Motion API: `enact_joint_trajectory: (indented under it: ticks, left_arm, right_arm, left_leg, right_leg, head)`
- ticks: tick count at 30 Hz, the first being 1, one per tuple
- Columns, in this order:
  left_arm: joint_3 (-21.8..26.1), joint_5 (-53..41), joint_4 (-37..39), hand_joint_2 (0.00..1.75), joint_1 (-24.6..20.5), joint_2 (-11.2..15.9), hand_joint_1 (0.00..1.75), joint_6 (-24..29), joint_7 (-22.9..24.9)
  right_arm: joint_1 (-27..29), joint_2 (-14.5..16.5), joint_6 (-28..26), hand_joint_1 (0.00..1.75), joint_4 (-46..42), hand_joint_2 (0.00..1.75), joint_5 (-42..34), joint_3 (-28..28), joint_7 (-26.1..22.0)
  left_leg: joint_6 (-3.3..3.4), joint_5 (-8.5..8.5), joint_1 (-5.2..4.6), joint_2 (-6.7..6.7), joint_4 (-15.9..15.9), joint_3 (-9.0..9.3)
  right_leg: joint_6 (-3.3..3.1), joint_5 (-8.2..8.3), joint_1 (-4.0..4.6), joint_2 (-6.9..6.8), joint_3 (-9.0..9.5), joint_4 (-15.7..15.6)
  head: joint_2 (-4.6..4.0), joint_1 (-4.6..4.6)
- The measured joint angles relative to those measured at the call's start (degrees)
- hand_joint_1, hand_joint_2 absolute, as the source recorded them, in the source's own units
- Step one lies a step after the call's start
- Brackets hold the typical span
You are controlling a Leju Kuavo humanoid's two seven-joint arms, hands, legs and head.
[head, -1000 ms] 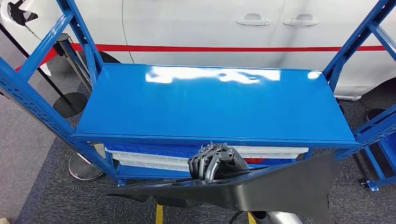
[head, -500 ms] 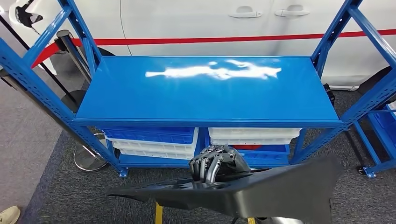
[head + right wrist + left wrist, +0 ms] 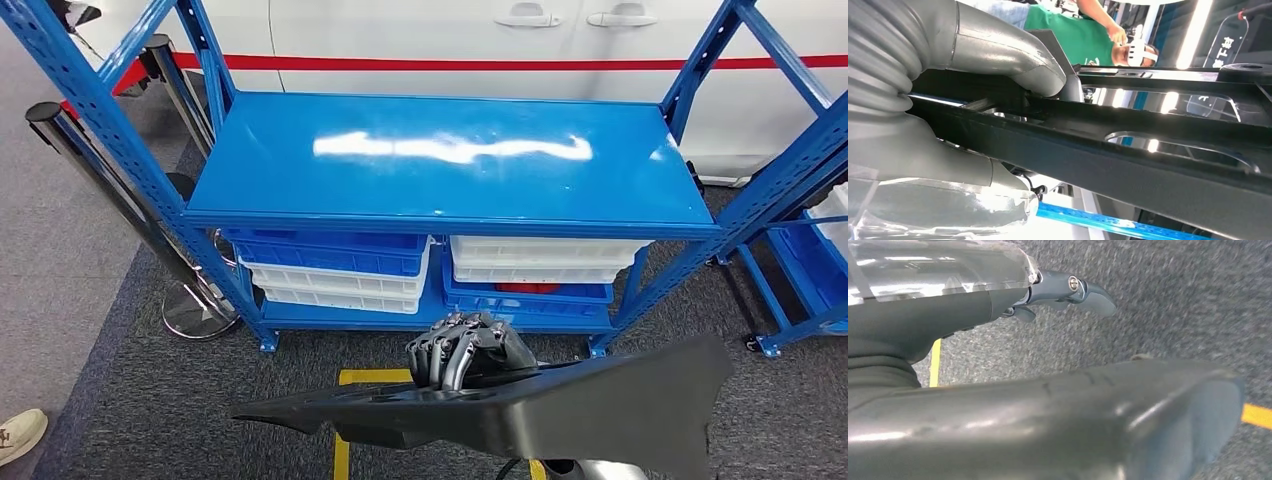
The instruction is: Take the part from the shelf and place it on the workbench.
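White car (image 3: 480, 40), stanchion posts (image 3: 90, 160), grey carpet (image 3: 130, 400), yellow floor tape (image 3: 342, 455)

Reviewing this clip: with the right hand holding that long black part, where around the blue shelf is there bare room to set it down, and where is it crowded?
The blue shelf's top deck is bare between its corner posts. The lower tier is crowded with stacked bins. Bare grey carpet lies between the shelf and the black part, which the right hand grips.

Blue steel shelf (image 3: 450, 160): top deck bare, glossy, with glare streak. Lower deck carries stacked bins: blue bin (image 3: 330, 250) over white bins (image 3: 340, 285) at 9 o'clock side, white bins (image 3: 545, 258) over blue bin (image 3: 530, 295) at 3 o'clock. Grey carpet floor (image 3: 130, 400) with yellow tape mark (image 3: 372, 377) at 6 o'clock.
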Motion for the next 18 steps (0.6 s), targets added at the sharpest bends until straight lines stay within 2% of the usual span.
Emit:
enact_joint_trajectory:
  ticks: [1, 2, 3, 4, 5, 6, 8, 9, 10, 11, 12, 13, 14, 15, 16, 17, 18]
  left_arm:
    - [0.0, -0.1, 0.0, 0.0, 0.0, 0.0, 0.0, -0.1, -0.1]
    - [0.0, -0.2, 0.0, 0.0, 0.0, 0.0, 0.0, -0.2, -0.2]
    - [0.0, -0.4, 0.0, 0.0, 0.0, 0.0, 0.0, -0.3, -0.3]
    - [0.0, -0.4, 0.0, 0.0, 0.0, 0.0, 0.0, -0.5, -0.4]
    - [0.0, -0.5, 0.0, 0.0, 0.0, 0.0, 0.0, -0.6, -0.5]
    - [0.1, -0.5, 0.0, 0.0, 0.1, 0.0, 0.0, -0.6, -0.6]
    - [0.1, -0.5, 0.0, 0.0, 0.2, 0.1, 0.0, -0.7, -0.6]
    - [0.1, -0.6, 0.0, 0.0, 0.2, 0.1, 0.0, -0.7, -0.7]
    - [0.1, -0.6, 0.0, 0.0, 0.3, 0.1, 0.0, -0.8, -0.8]
    - [0.1, -0.7, 0.0, 0.0, 0.4, 0.2, 0.0, -0.9, -0.9]
    - [0.1, -0.7, 0.0, 0.0, 0.4, 0.2, 0.0, -0.9, -1.1]
    - [0.1, -0.8, 0.0, 0.0, 0.5, 0.2, 0.0, -0.9, -1.2]
    - [0.2, -0.8, 0.0, 0.0, 0.5, 0.2, 0.0, -1.0, -1.4]
    - [0.2, -0.9, 0.0, 0.0, 0.5, 0.2, 0.0, -1.0, -1.5]
    - [0.2, -1.0, 0.0, 0.0, 0.4, 0.3, 0.0, -1.1, -1.5]
    - [0.2, -1.1, 0.0, 0.0, 0.4, 0.3, 0.0, -1.2, -1.6]
    - [0.2, -1.2, 0.0, 0.0, 0.3, 0.4, 0.0, -1.4, -1.6]
  right_arm:
    - [0.2, 0.0, 0.0, 1.75, 0.0, 1.75, 0.0, 0.0, 0.1]
    - [0.3, 0.0, 0.0, 1.75, 0.0, 1.75, 0.0, 0.0, 0.1]
    - [0.4, 0.0, 0.0, 1.75, 0.0, 1.75, 0.1, -0.1, 0.1]
    - [0.4, 0.0, 0.0, 1.75, 0.0, 1.75, 0.1, -0.1, 0.1]
    - [0.5, 0.0, 0.0, 1.75, -0.1, 1.75, 0.2, -0.2, 0.0]
    - [0.7, 0.0, 0.0, 1.75, -0.1, 1.75, 0.3, -0.3, -0.1]
    - [1.0, 0.0, 0.1, 1.75, -0.1, 1.75, 0.4, -0.4, -0.3]
    - [1.1, -0.1, 0.1, 1.75, 0.0, 1.75, 0.4, -0.5, -0.3]
    - [1.1, -0.1, 0.1, 1.75, 0.1, 1.75, 0.6, -0.5, -0.4]
    - [1.2, -0.1, 0.1, 1.75, 0.2, 1.75, 0.8, -0.5, -0.6]
    - [1.3, -0.1, 0.2, 1.75, 0.3, 1.75, 1.1, -0.5, -0.8]
    - [1.3, -0.1, 0.2, 1.75, 0.5, 1.75, 1.4, -0.5, -0.9]
    - [1.4, -0.1, 0.2, 1.75, 0.6, 1.75, 1.7, -0.5, -1.1]
    - [1.5, -0.1, 0.2, 1.75, 0.7, 1.75, 1.9, -0.5, -1.1]
    - [1.5, -0.1, 0.1, 1.75, 0.8, 1.75, 2.1, -0.5, -1.1]
    - [1.5, -0.1, 0.1, 1.75, 0.8, 1.75, 2.2, -0.5, -1.1]
    - [1.5, -0.1, 0.0, 1.75, 0.8, 1.75, 2.2, -0.5, -1.1]
  left_leg:
    - [-0.12, 0.65, 0.0, 0.01, 0.0, -0.84]
    - [-0.28, 1.27, -0.01, 0.0, 0.0, -1.55]
    - [-0.5, 1.83, -0.05, -0.04, 0.1, -2.11]
    - [-0.78, 2.4, -0.09, -0.07, 0.0, -2.49]
    - [-1.1, 2.99, -0.08, -0.09, -0.1, -2.66]
    - [-1.47, 3.62, -0.04, -0.09, -0.3, -2.75]
    - [-2.21, 4.46, 0.02, -0.13, -0.7, -2.94]
    - [-2.46, 3.61, 0.05, -0.17, -0.3, -3.28]
    - [-2.62, 1.55, 0.06, -0.21, 1.1, -3.81]
    - [-2.69, -1.42, 0.16, -0.23, 3.6, -4.48]
    - [-2.8, -4.55, 0.17, -0.23, 7.1, -5.23]
    - [-2.91, -6.8, 0.19, -0.23, 10.9, -5.83]
    - [-3.02, -7.53, 0.19, -0.23, 14.0, -6.01]
    - [-3.1, -6.9, 0.19, -0.22, 15.7, -5.58]
    - [-3.12, -5.28, 0.19, -0.22, 15.5, -4.2]
    - [-3.07, -3.76, 0.19, -0.22, 13.3, -1.9]
    - [-2.97, -3.44, 0.14, -0.22, 9.7, 1.17]
  right_leg:
    - [-0.08, 1.66, -0.04, 0.0, 1.89, -1.3]
    - [-0.29, 3.17, -0.05, 0.01, 4.67, -4.4]
    - [-0.62, 3.59, 0.07, 0.03, 8.06, -8.7]
    - [-0.97, 3.31, 0.22, 0.02, 11.11, -13.0]
    - [-1.32, 2.75, 0.44, 0.04, 13.12, -16.1]
    - [-1.66, 2.26, 0.66, 0.05, 14.07, -18.0]
    - [-2.41, 3.23, 0.67, -0.07, 13.48, -18.7]
    - [-2.9, 3.91, 0.55, -0.17, 12.96, -18.9]
    - [-3.43, 4.67, 0.42, -0.28, 12.34, -19.1]
    - [-3.83, 5.38, 0.35, -0.37, 11.62, -19.1]
    - [-4.1, 6.04, 0.42, -0.37, 10.75, -19.0]
    - [-4.21, 6.71, 0.51, -0.4, 9.8, -18.9]
    - [-4.18, 7.35, 0.58, -0.43, 8.75, -18.6]
    - [-4.11, 7.96, 0.62, -0.46, 7.61, -18.3]
    - [-3.98, 8.47, 0.61, -0.47, 6.44, -17.8]
    - [-3.81, 8.9, 0.59, -0.48, 5.35, -17.2]
    - [-3.59, 9.24, 0.64, -0.48, 4.38, -16.6]
  head:
    - [0.0, 0.0]
    - [0.0, 0.0]
    - [0.0, 0.0]
    - [0.0, -0.04]
    - [-0.01, -0.03]
    - [-0.01, 0.04]
    - [-0.01, 0.22]
    - [-0.01, 0.24]
    - [-0.01, 0.12]
    - [-0.01, -0.02]
    - [0.0, -0.13]
    - [0.0, -0.21]
    - [0.0, -0.22]
    - [0.0, -0.22]
    - [0.0, -0.22]
    - [-0.01, -0.23]
    - [-0.01, -0.23]
